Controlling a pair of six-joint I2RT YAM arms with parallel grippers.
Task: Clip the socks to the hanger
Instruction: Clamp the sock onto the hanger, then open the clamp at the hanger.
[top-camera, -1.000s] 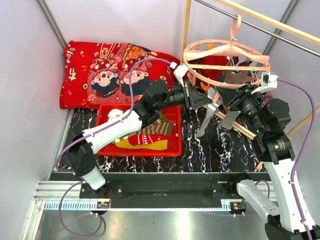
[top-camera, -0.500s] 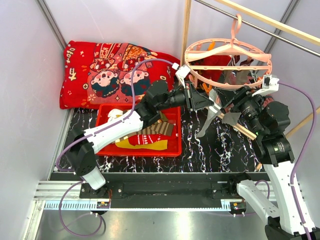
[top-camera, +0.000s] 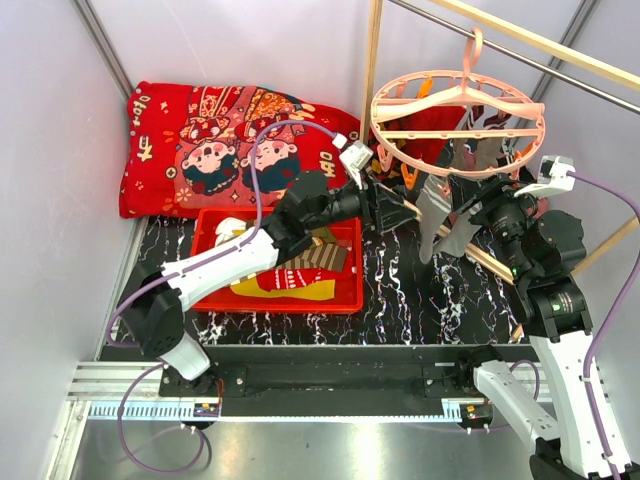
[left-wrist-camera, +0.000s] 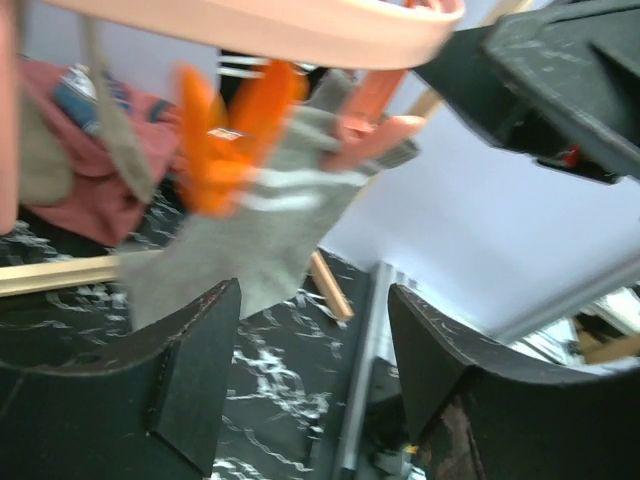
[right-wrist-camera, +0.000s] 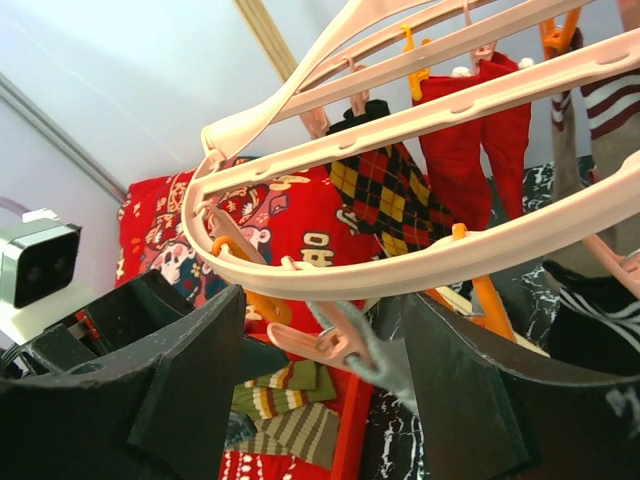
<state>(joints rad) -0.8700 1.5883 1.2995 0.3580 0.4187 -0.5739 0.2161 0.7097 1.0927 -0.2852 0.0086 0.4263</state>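
White characters on the red cushion (right-wrist-camera: 300, 230) are large enough to read. The hanger (right-wrist-camera: 430, 262) hangs above the worktop (top-camera: 420, 295), its ring cut off in both wrist views. An argyle sock (right-wrist-camera: 385, 195) is clipped on it, and a grey sock (left-wrist-camera: 270, 225), badly blurred, hangs among its clips. The jaws of the left gripper (left-wrist-camera: 312, 300) and the right gripper (right-wrist-camera: 322, 320) both gape wide, holding nothing. More socks (top-camera: 305, 268) lie in the red tray (top-camera: 350, 305).

Place: a lab test booth, I think.
Walls: plain white panels (top-camera: 50, 180) all round my jaws.
Below my jaws: black marble table (top-camera: 420, 300), metal rail (top-camera: 110, 385).
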